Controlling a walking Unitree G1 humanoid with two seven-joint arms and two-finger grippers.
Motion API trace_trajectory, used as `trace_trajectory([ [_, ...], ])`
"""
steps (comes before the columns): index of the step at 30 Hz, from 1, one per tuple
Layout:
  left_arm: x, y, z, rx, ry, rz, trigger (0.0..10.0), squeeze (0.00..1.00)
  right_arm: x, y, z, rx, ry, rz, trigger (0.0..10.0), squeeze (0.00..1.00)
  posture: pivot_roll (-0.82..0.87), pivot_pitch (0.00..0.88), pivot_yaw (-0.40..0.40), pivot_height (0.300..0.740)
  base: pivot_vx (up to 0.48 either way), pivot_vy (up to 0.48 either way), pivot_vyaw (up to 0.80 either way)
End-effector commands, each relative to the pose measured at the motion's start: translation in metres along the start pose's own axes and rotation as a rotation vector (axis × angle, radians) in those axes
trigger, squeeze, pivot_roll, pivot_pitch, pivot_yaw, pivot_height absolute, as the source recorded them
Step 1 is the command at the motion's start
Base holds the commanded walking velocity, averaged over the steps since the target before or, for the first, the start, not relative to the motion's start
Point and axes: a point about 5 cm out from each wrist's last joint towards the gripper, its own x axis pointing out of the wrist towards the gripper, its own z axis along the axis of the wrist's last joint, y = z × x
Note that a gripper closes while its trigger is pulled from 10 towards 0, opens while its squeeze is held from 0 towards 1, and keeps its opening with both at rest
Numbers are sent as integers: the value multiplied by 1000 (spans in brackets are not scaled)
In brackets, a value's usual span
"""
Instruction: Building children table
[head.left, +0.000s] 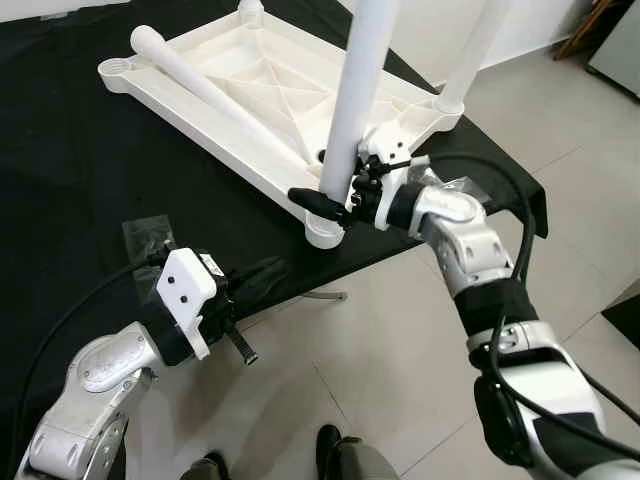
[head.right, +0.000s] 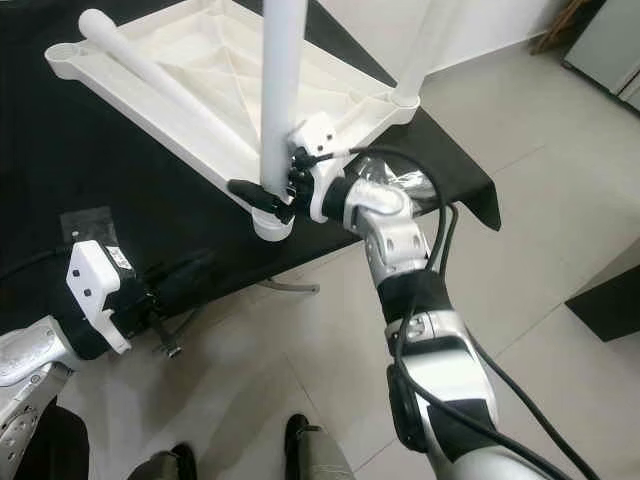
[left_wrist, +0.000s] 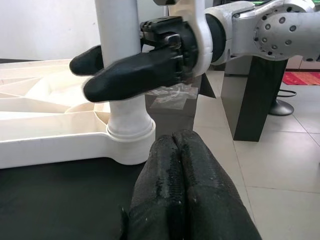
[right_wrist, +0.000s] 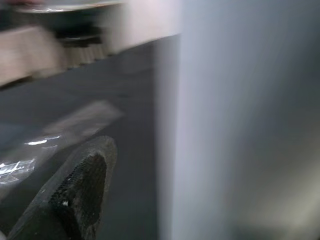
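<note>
A white plastic children's tabletop (head.left: 250, 95) is lying upside down on a black cloth-covered work surface (head.left: 70, 170), its ribbed underside facing up. A white round plastic leg (head.left: 352, 100) is standing upright in the corner socket (head.left: 325, 228) nearest the robot, and the right gripper (head.left: 335, 203) is open around this leg just above the socket, its two black fingers (left_wrist: 135, 75) sitting on either side of the tube but not closed on it. Another white leg (head.left: 470, 50) is standing in the next corner to the right, and a loose white leg (head.left: 210, 95) is lying diagonally across the tabletop's underside. The left gripper (left_wrist: 182, 185) is hovering low at the near edge of the black surface, pointing at the socketed corner, its fingers pressed together with nothing between them. A crumpled clear plastic bag (head.left: 148, 233) is lying on the cloth near the left wrist. A person's dark shoes (head.left: 325, 450) are showing on the pale tiled floor (head.left: 380, 350) below.
</note>
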Motion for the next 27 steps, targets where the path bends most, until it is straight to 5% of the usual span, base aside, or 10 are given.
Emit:
trace_trajectory([
  [1, -2, -4, -3, -9, 7, -4, 10000, 0, -1, 5, -3, 9, 19, 140, 10000, 0, 54, 278, -130, 740, 0, 0, 0],
  [3, -2, -4, -2, -9, 6, -4, 10000, 0, -2, 5, -2, 5, 35, 215, 10000, 0, 54, 280, -129, 740, 0, 0, 0],
  [4, -2, -4, -2, -10, 6, -4, 10000, 0, -3, 5, -2, 9, 36, 230, 8000, 0, 54, 280, -129, 740, 0, 0, 0],
  [5, -2, -4, -2, -10, 6, -4, 10000, 0, -3, 5, -2, 9, 36, 230, 8000, 0, 54, 280, -129, 740, 0, 0, 0],
  [6, -2, -4, -2, -10, 6, -4, 10000, 0, -3, 2, -1, 14, 30, 249, 0, 0, 56, 282, -128, 740, 0, 0, 0],
  [16, -3, -4, -2, -11, 7, -4, 10000, 0, -15, -8, -7, 26, 47, 218, 0, 0, 65, 286, -115, 740, 0, 0, 0],
  [23, -3, -4, -1, -10, 9, -5, 10000, 0, -35, -17, -27, 11, 145, -21, 0, 0, 73, 298, -118, 740, 0, 0, 0],
  [25, -5, -3, -1, -11, 10, -5, 10000, 0, -44, -12, -52, 93, 208, -212, 0, 0, 64, 307, -120, 740, 0, 0, 0],
  [26, -5, -3, -1, -11, 10, -5, 10000, 0, -44, -12, -52, 93, 208, -212, 0, 0, 64, 307, -120, 740, 0, 0, 0],
  [27, -6, -3, -1, -12, 16, -9, 10000, 0, -53, -10, -80, 187, 283, -648, 0, 0, 65, 314, -115, 740, 0, 0, 0],
])
